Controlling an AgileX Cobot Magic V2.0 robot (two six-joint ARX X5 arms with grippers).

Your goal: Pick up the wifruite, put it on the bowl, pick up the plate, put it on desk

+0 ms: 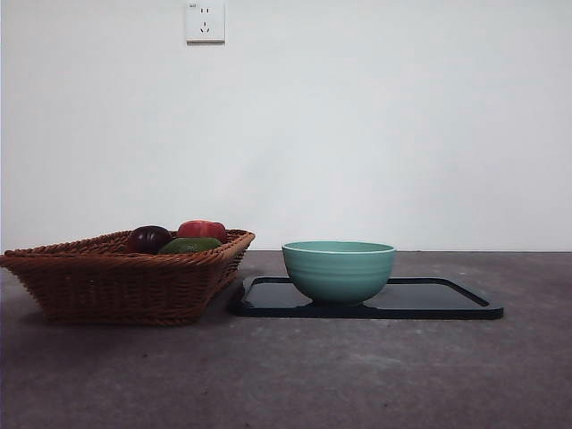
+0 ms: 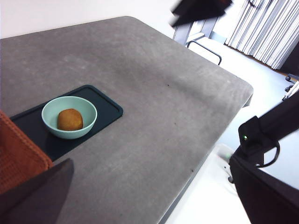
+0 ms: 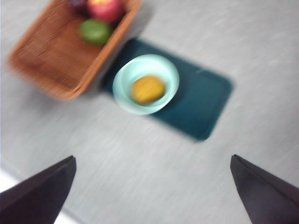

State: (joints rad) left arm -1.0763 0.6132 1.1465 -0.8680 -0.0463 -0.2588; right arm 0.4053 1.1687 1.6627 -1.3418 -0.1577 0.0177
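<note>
The mint-green bowl (image 1: 339,270) stands on the left part of a flat black tray (image 1: 447,302) on the desk (image 1: 357,375). The orange-brown wifruite (image 2: 70,119) lies inside the bowl (image 2: 51,125); the front view hides it behind the bowl's wall. It also shows in the blurred right wrist view (image 3: 148,89), inside the bowl (image 3: 122,79). My right gripper (image 3: 153,157) is open and empty, high above the desk, well short of the bowl. My left gripper (image 2: 152,161) is open and empty, high above the desk, off to the side of the tray (image 2: 105,109). Neither arm shows in the front view.
A brown wicker basket (image 1: 125,277) stands left of the tray, almost touching it, with a dark red fruit (image 1: 148,238), a red fruit (image 1: 202,230) and a green fruit (image 1: 189,244) inside. The desk's rounded edge (image 2: 219,135) lies beyond the tray in the left wrist view.
</note>
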